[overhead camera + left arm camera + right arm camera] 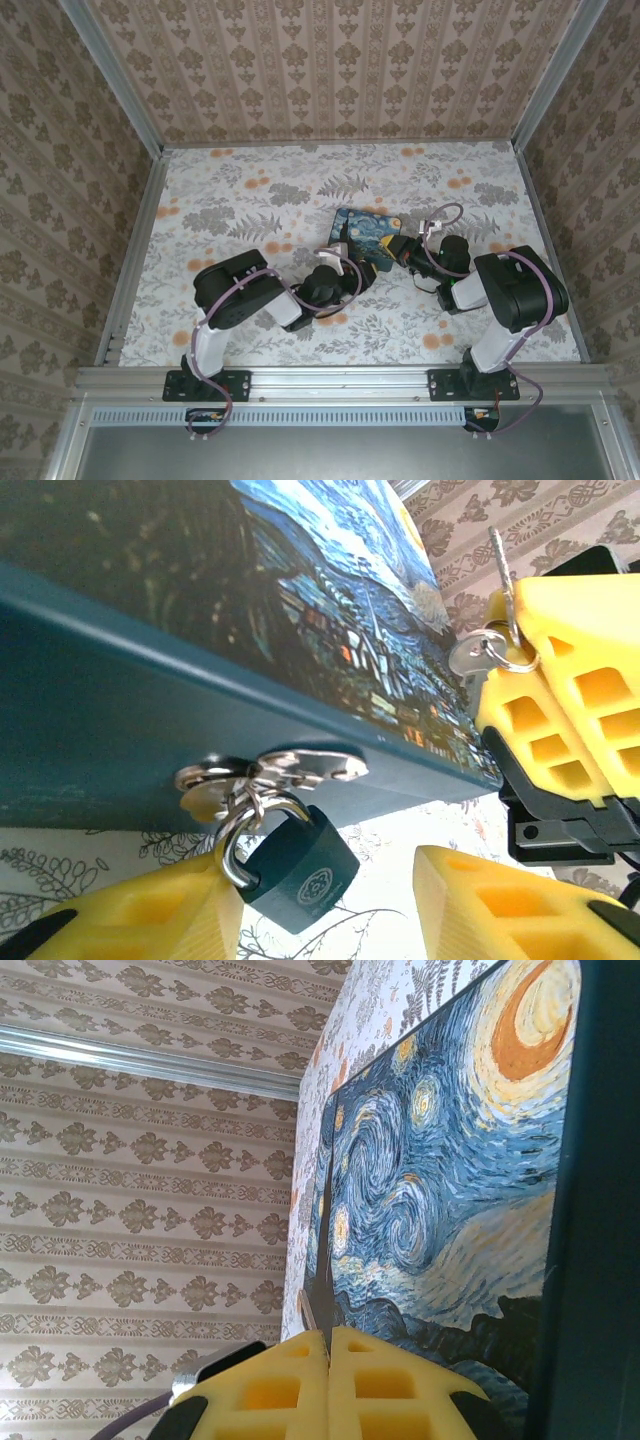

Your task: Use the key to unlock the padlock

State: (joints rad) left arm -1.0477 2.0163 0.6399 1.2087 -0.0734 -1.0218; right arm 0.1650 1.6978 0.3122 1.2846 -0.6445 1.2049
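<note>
Overhead, my left claw (338, 262) and right claw (405, 250) meet at the rectangular box printed with a blue-and-yellow starry night (368, 230), near the middle of the flowered table (250, 190). From my left wrist, the small dark teal metal padlock (305, 875) hangs from the silver hasp (290, 768) on the box's teal side, between my released left fingers (170, 910), touching one. My right claw is clenched on the thin silver key (497, 560), blade up. My right wrist gives that blade edge-on between pinched pads. Key gripped, I judge; next, steady the padlock and tip the blade to its keyhole.
</note>
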